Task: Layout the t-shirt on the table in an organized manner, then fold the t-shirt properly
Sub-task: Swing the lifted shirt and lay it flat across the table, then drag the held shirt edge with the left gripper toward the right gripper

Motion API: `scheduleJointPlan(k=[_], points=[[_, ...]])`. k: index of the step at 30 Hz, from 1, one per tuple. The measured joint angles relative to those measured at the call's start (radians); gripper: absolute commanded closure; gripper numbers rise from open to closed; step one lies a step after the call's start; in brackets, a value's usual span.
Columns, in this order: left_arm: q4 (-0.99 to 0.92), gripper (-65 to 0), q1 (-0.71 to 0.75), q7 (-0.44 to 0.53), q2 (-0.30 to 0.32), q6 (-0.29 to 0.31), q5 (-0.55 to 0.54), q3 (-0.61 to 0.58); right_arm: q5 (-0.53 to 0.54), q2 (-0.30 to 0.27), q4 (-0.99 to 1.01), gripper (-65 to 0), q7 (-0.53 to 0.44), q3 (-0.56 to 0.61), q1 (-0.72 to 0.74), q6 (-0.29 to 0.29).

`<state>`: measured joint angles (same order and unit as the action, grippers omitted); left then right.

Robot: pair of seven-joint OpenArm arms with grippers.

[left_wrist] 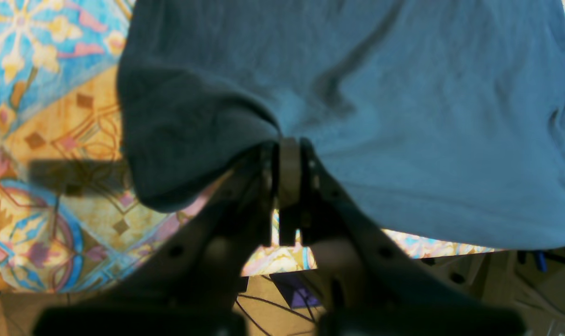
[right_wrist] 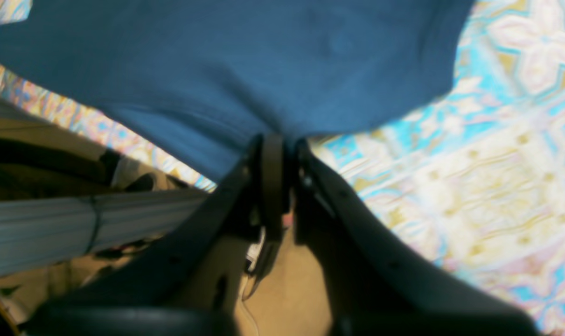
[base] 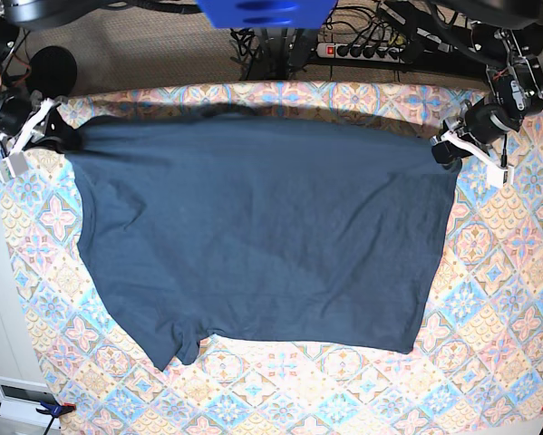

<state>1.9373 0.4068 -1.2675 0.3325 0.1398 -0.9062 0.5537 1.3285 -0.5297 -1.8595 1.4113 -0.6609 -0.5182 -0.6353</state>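
T-shirt (right_wrist: 245, 70) blurred, cut by frame top in right wrist view; neck label unseen.

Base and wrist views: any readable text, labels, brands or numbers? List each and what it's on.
None readable in any view.
t-shirt: plain cloth showing, no print or label visible.
table cloth: ornamental tile pattern only, no lettering.
Power strip beyond the table's far edge: any markings too small to read.
White box at the base view's lower left corner: dark panel, nothing legible.
Wrist views: blurred, no text.
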Motion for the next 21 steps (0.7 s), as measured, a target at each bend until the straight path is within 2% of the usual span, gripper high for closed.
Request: scheduleJointPlan(k=[6,10,15,21], points=[[0.006,0.0,-0.017,-0.010,-0.003,-0.001,-0.003,0.000,-0.011,0.000,0.002,-2.3,0.004,0.002,-0.021,0.024],[0.013,0.0,-0.096,0.004,-0.002,0.000,-0.083,0.000,-0.048,0.001,0.002,-2.3,-0.002,0.000,-0.013,0.030],[0.013,0.0,-0.176,-0.011,-0.007,0.000,-0.095,0.000,-0.158,0.061,0.084,-2.4,-0.002,-0.001,0.012,0.029],[0.011,0.0,-0.276,-0.016,-0.008,0.007,-0.098,-0.005,-0.237,0.096,0.216,-2.4,-0.026,0.004,0.164,0.030]])
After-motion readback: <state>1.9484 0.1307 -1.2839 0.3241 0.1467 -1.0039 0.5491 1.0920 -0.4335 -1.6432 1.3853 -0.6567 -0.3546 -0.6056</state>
